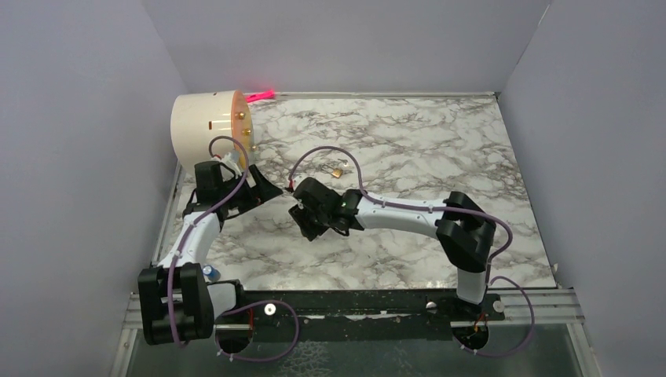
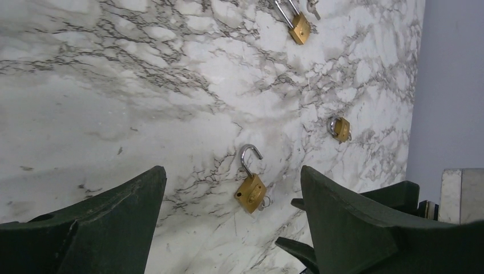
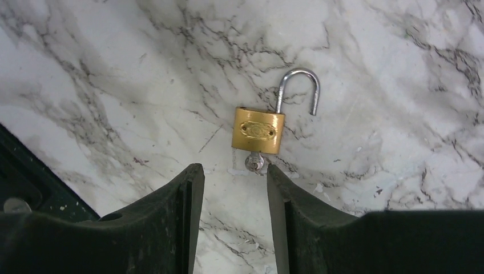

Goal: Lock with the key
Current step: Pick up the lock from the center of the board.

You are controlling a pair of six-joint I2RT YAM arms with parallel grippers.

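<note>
Although the key (image 3: 255,162) sits already in the keyhole at the bottom of the padlock (image 3: 258,131), the locking itself is not yet done. The shackle (image 3: 299,91) stands out of the brass body, with its free end in the air. The padlock lies flat on the marble worktop (image 3: 114,68), toward the near side, by my bases.

My right jaws are released and hold nothing. Their tips are just short of the key head, which lies in line with the gap between them. My left jaws are also released and empty, and they face the padlock from its left.

I judge that these steps are left: to press the shackle down into the body, and to grip the key and turn it. My left wrist view shows a second padlock (image 2: 341,128) and a third padlock (image 2: 299,27) farther off.
</note>
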